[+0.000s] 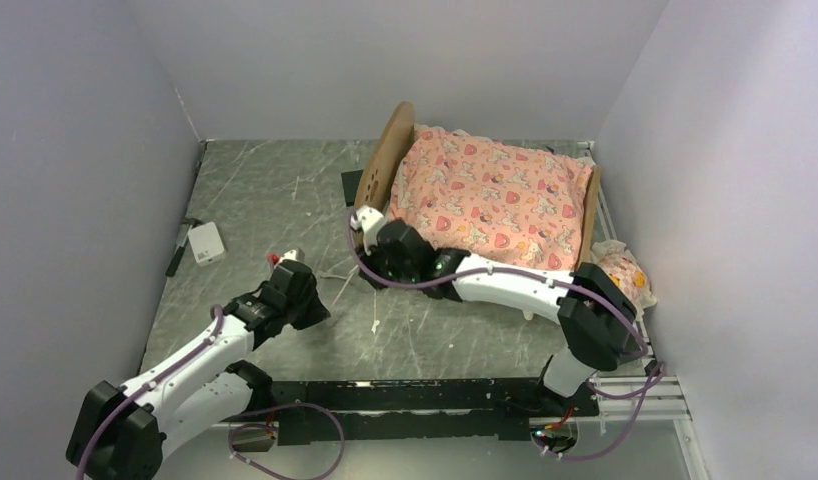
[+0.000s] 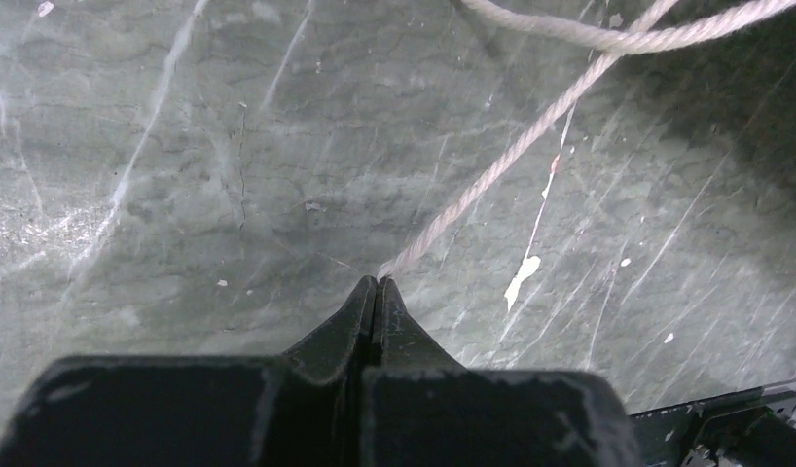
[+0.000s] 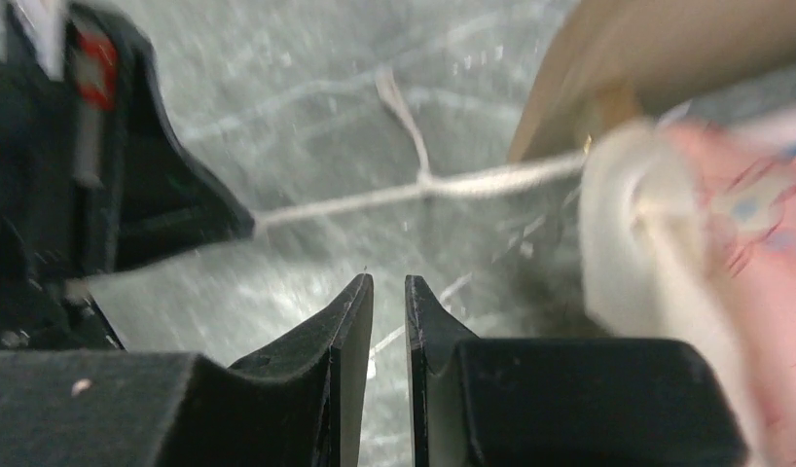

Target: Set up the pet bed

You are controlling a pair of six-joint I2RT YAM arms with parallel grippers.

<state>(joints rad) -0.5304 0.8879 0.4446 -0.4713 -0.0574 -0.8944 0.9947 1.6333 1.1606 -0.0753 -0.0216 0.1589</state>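
Pet bed (image 1: 389, 152) sits just beside the right end effector (image 3: 389, 281), whose jaws stand narrowly apart, empty.

Robot-manipulation lab cell, not a lived-in room: plain pale walls (image 1: 385, 60) box in three sides of a scratched, paint-flecked grey tabletop (image 1: 275, 190). Two white-and-black arms, the left arm (image 1: 190, 365) and the right arm (image 1: 515, 292), are bolted to a black base rail (image 1: 405, 395) at the near edge, with purple cables (image 1: 505, 270) running exposed along them. A small pet bed (image 1: 388, 155) stands directly on the tabletop, hard against the back wall.
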